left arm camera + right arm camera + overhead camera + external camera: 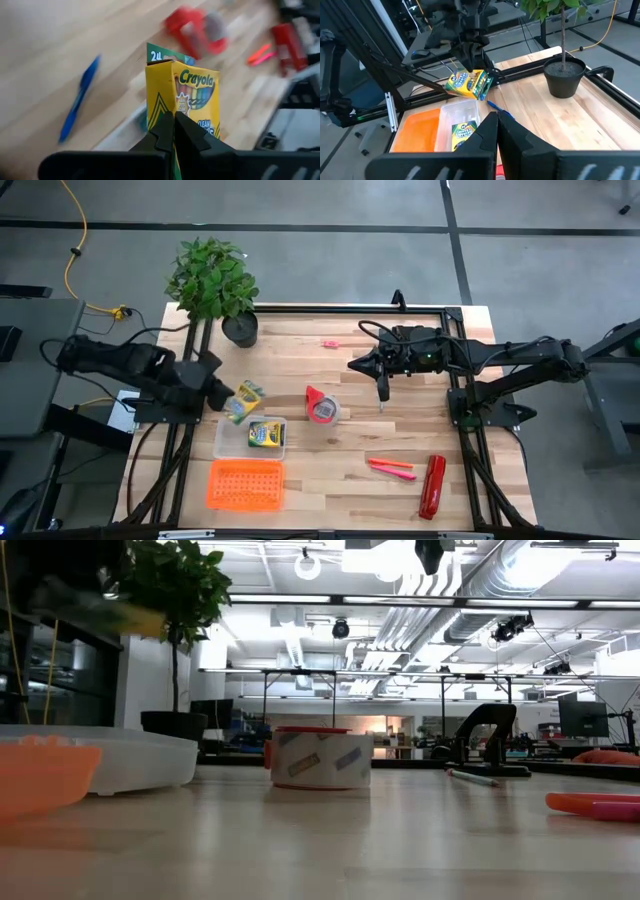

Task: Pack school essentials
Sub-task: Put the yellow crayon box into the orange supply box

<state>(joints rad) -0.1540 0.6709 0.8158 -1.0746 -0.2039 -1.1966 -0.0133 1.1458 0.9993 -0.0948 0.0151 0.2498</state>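
Pinching a yellow-green crayon box by one thin edge, the left gripper held it tilted above the table just beside the clear tray, where a second box already lay. So narrow a grip risked the box twisting free and missing the tray. The right gripper, closed and empty, hung over mid-table.

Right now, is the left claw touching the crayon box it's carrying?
Touching. The left wrist view shows the left claw shut on the crayon box, fingers pressed against its face; the right wrist view shows it hanging from that claw.
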